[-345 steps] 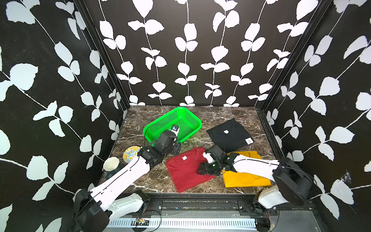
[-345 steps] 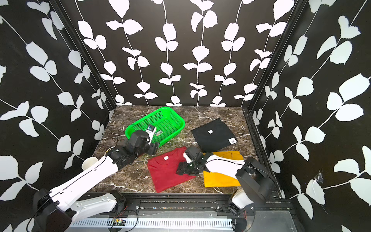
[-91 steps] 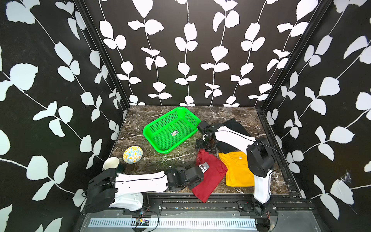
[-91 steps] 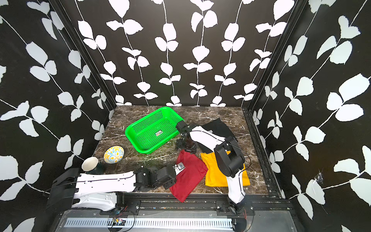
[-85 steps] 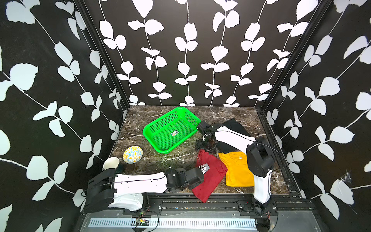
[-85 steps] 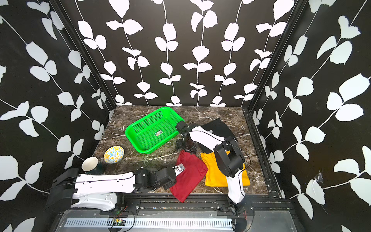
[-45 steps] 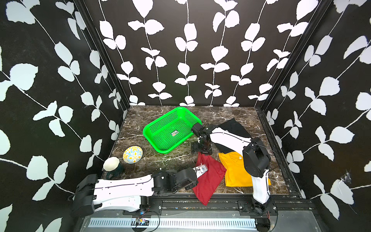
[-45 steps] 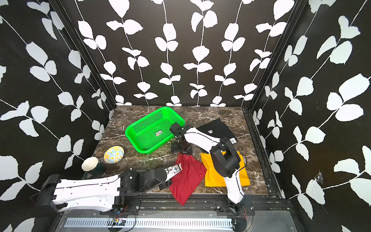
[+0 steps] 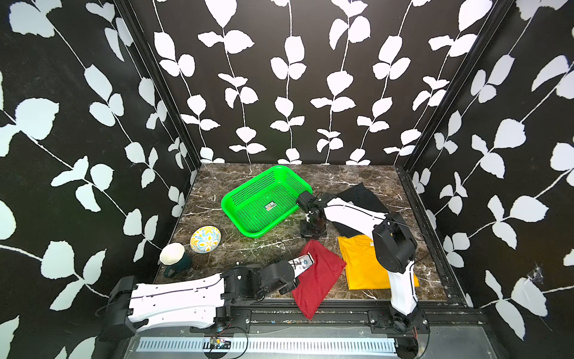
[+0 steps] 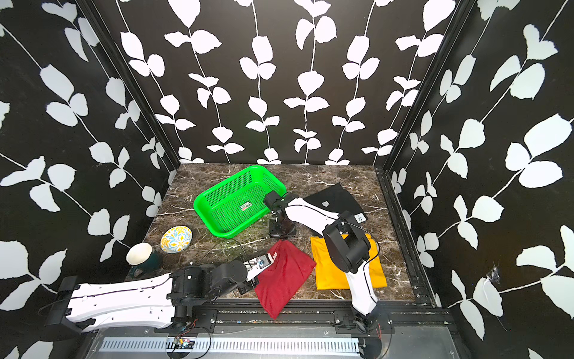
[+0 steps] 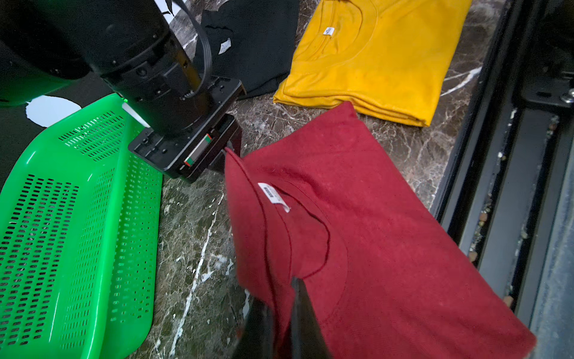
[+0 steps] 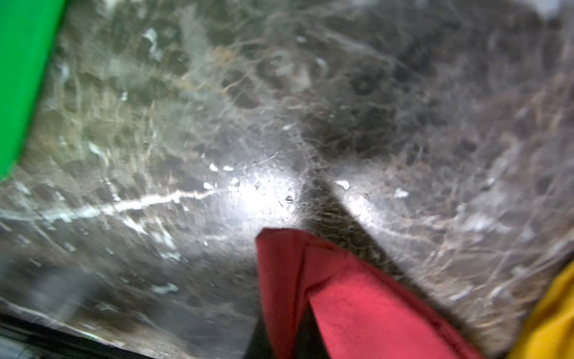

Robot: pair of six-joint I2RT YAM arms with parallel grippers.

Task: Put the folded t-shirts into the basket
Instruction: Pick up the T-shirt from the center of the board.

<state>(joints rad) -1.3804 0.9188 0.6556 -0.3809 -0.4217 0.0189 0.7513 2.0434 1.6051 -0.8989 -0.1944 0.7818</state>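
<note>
Top views show you the basket (image 9: 265,202) empty: 0 of 3 t-shirts in. Both pincers, left (image 11: 281,306) and right (image 12: 284,338), clench the red t-shirt (image 9: 320,273).

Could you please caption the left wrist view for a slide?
Both grippers pinch the red t-shirt beside the green basket.
</note>
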